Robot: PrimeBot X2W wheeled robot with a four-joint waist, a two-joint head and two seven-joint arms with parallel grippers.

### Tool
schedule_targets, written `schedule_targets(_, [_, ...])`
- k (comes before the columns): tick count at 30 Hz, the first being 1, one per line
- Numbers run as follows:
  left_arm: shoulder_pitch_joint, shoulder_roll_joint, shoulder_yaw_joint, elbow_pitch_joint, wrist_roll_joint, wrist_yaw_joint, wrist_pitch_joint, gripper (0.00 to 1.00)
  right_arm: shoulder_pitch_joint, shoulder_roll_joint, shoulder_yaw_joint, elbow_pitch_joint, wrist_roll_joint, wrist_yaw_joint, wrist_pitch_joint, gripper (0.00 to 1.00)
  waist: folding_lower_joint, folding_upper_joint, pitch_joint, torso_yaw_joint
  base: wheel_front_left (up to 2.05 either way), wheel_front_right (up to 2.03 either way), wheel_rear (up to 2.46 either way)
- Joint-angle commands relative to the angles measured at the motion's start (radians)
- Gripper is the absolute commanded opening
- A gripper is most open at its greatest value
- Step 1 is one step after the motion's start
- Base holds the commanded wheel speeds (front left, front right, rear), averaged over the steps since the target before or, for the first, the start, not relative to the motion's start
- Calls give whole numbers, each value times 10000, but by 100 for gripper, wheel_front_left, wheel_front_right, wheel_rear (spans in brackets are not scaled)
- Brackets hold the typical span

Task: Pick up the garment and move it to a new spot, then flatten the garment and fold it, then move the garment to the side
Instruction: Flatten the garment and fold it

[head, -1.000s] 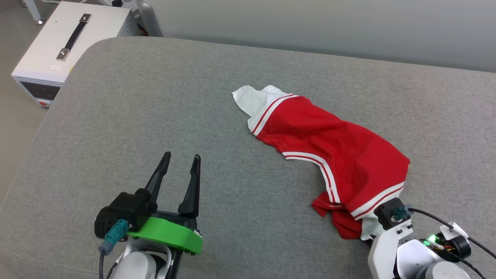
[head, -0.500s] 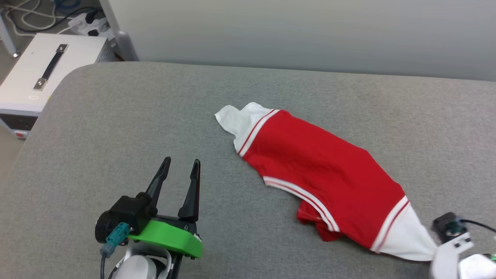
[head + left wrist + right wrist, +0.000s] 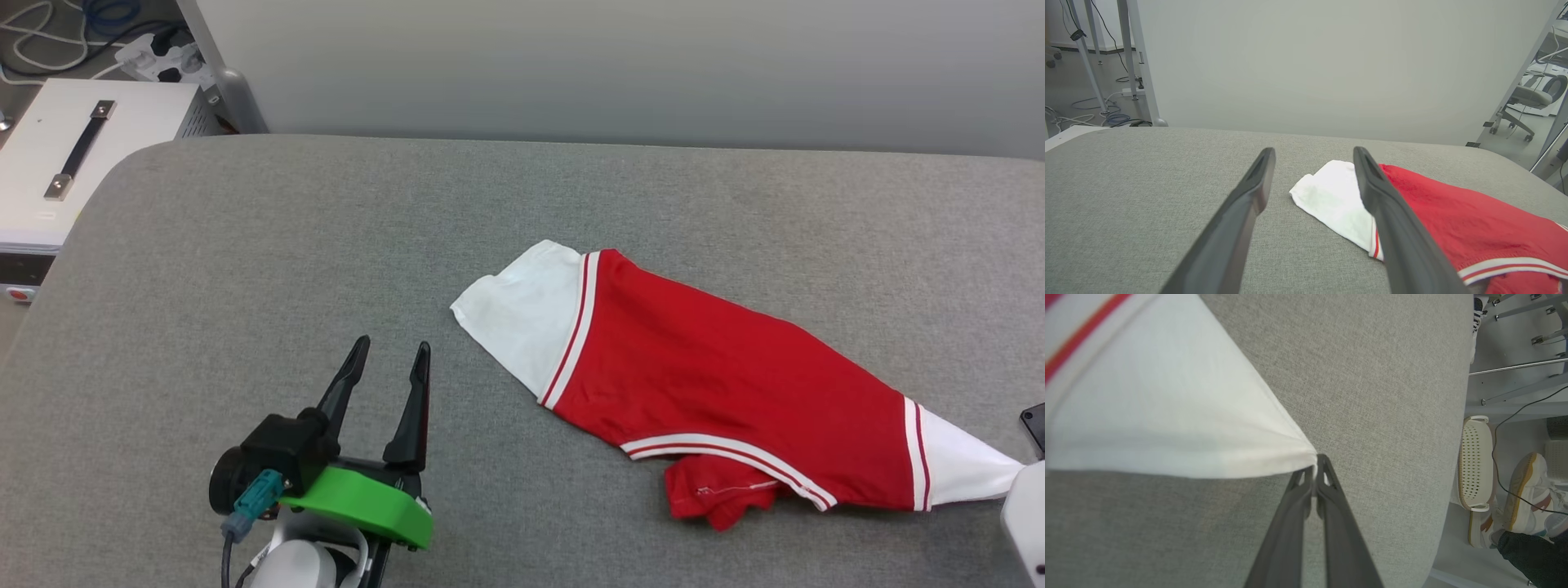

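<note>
Now that the right gripper (image 3: pixel 1315 461) has clamped fully shut on the tip of a white sleeve (image 3: pixel 1167 416), the garment (image 3: pixel 718 392) looks quite different from a second ago. Then it lay humped and crumpled, with that sleeve buried under the red cloth right against the gripper. Now it is drawn out long and low across the grey padded surface (image 3: pixel 286 245), and the pinched sleeve is pulled into a taut white point toward the right edge of the head view. The far sleeve (image 3: pixel 522 314) has also opened out and lies flatter. The head camera has swung during this, so part of the shift in the picture comes from the camera and not the shirt.

The left gripper (image 3: pixel 392 345) has not joined in. Its jaws stay spread as wide as they go, holding nothing and pointing toward the far sleeve from a little way off.

The shirt sits right of centre on the surface, lying slantwise, and all of it that I can see rests on the padding. I would say the first step is under way as a drag by one corner more than a lift. The stretch has already taken out much of the bunching, which should help the flattening. A fold of red hem (image 3: pixel 718 498) is still tucked under along the near edge, so spreading and folding are yet to come.
</note>
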Motion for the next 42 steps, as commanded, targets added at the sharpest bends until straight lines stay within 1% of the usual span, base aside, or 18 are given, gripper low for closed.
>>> schedule_targets(1, [-67, -14, -15, 27, -8, -30, -57, 100, -199, 158, -64, 348, -145, -11, -221, 0, 0, -1, 17, -11, 0, 0, 0])
schedule_targets(2, [-68, -11, -19, 46, -13, -30, -57, 100, -246, 267, -97, 546, -174, -11, -333, 0, 0, -1, 11, -19, 0, 0, 0])
schedule_targets(3, [-62, -9, -14, 61, -14, -30, -57, 100, -301, 396, -139, 720, -226, -11, -499, 40, 0, -1, 3, -38, 0, 0, 0])
schedule_targets(4, [-59, -5, -6, 73, -16, -30, -57, 100, -337, 486, -151, 817, -273, -11, -662, 98, 0, -1, -3, -57, 0, 0, 0])
schedule_targets(5, [-58, -2, 15, 91, -23, -30, -57, 100, -367, 632, -218, 937, -251, -11, -821, 100, 0, -1, -24, -89, 0, 0, 0])
schedule_targets(9, [-2, 36, 58, 182, -36, -30, -57, 100, -430, 1019, -515, 1005, -51, -11, -1516, 100, 0, -1, -219, -256, 0, 0, 0])
schedule_targets(12, [65, 61, 143, 242, -57, -30, -57, 100, -392, 1224, -780, 731, -2, -11, -1866, 100, 0, -1, -427, -423, 0, 0, 0])
schedule_targets(16, [207, 54, 219, 268, -83, -30, -57, 100, -121, 1412, -1089, 32, 317, -11, -2213, 100, 0, -1, -744, -598, 0, 0, 0])
schedule_targets(20, [344, 44, 331, 205, -120, -30, -57, 100, 284, 1854, -1582, -1037, 593, -11, -2475, 100, 0, -1, -921, -754, 0, 0, 0])
schedule_targets(24, [399, 41, 389, 60, -147, -31, -57, 100, 650, 2541, -2151, -2109, 642, -11, -2953, 100, 0, -1, -975, -848, 0, 0, 0])
schedule_targets(27, [424, 7, 478, -102, -249, -31, -57, 100, 938, 3175, -2515, -2742, 503, -11, -3535, 100, 0, -1, -974, -895, 0, 0, 0])
schedule_targets(32, [415, -38, 559, -299, -320, -31, -57, 100, 1385, 4383, -2900, -3247, 390, -11, -4456, 100, 0, -1, -780, -993, 0, 0, 0])
schedule_targets(36, [274, 48, 416, -260, -452, -31, -57, 100, 1450, 4931, -2976, -3356, 327, -11, -4861, 100, 0, -1, -551, -1145, 0, 0, 0])
schedule_targets(37, [196, 81, 372, -251, -554, -31, -57, 100, 1434, 5003, -2985, -3389, 319, -11, -4925, 100, 0, -1, -487, -1189, 0, 0, 0])
schedule_targets(39, [-85, 332, 189, -124, -695, -31, -57, 100, 1362, 5136, -3044, -3471, 344, -11, -5052, 100, 0, -1, -311, -1273, 0, 0, 0])
schedule_targets(41, [-526, 690, -134, 189, -895, -31, -23, 100, 1292, 5194, -3075, -3533, 332, -11, -5079, 100, 0, -1, -119, -1361, 0, 0, 0])
schedule_targets(42, [-839, 915, -358, 422, -1046, -31, 236, 100, 1252, 5220, -3120, -3583, 317, -11, -5082, 100, 0, -1, -2, -1403, 0, 0, 0])
